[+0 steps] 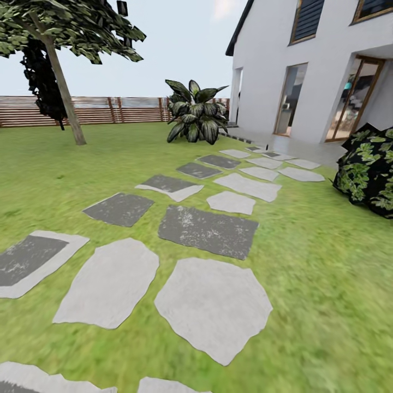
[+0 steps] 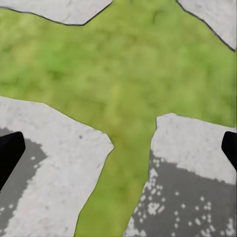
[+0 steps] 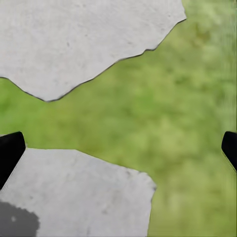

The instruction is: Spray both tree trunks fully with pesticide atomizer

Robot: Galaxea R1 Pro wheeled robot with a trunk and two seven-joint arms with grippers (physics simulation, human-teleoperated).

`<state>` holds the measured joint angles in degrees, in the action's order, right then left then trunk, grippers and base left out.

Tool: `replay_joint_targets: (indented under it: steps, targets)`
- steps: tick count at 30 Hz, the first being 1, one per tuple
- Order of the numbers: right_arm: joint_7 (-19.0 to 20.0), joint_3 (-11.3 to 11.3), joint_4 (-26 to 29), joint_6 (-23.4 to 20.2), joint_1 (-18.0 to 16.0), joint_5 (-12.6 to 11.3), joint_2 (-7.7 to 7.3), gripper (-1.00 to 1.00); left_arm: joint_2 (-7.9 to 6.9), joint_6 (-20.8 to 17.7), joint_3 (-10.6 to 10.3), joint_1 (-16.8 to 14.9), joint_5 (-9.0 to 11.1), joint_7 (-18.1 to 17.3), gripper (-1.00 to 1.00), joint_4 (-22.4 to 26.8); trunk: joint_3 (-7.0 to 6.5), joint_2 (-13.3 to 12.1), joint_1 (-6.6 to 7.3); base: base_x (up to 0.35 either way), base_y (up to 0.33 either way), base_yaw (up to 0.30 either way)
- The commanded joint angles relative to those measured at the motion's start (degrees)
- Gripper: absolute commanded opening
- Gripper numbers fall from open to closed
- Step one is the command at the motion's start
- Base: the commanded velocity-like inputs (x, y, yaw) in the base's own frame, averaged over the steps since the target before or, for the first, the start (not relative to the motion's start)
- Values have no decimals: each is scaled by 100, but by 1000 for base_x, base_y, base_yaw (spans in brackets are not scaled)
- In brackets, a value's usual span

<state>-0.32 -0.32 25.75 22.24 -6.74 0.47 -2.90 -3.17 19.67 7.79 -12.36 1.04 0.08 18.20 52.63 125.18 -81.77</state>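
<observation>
I face a garden lawn (image 1: 327, 273) crossed by grey and whitish stone slabs (image 1: 213, 305). One tree stands at the far left, its bare grey-brown trunk (image 1: 65, 95) leaning under a small-leaved crown (image 1: 65, 27). The pesticide atomizer stands small and dark at the far end of the slabs, near the house. My left gripper (image 2: 118, 153) hangs open over grass and two slabs, its dark fingertips (image 2: 9, 150) at the picture's edges with nothing between them. My right gripper (image 3: 118, 150) is likewise open above grass and pale slabs, with nothing between its fingertips (image 3: 10, 148).
A white house (image 1: 305, 65) with glass doors fills the back right. A broad-leaved plant (image 1: 196, 112) stands by its corner, and a dark leafy bush (image 1: 368, 172) sits at the right. A brown slat fence (image 1: 109, 109) closes the far side.
</observation>
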Motion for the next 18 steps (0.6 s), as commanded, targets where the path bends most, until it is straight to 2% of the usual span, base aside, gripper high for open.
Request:
replay_joint_targets:
  steps: [1,14,18]
  targets:
    - [-3,-3,-3,17,-3,5,0,100,0,19,3,-3,10,1,100,-4,5,2,-2,340,0,-10]
    - [-3,1,-5,17,-3,5,0,100,0,19,3,-3,9,1,100,-4,5,2,-2,340,0,-2]
    - [-3,-1,-8,17,-3,5,0,100,0,19,9,-3,9,1,100,-8,5,2,-2,340,0,-149]
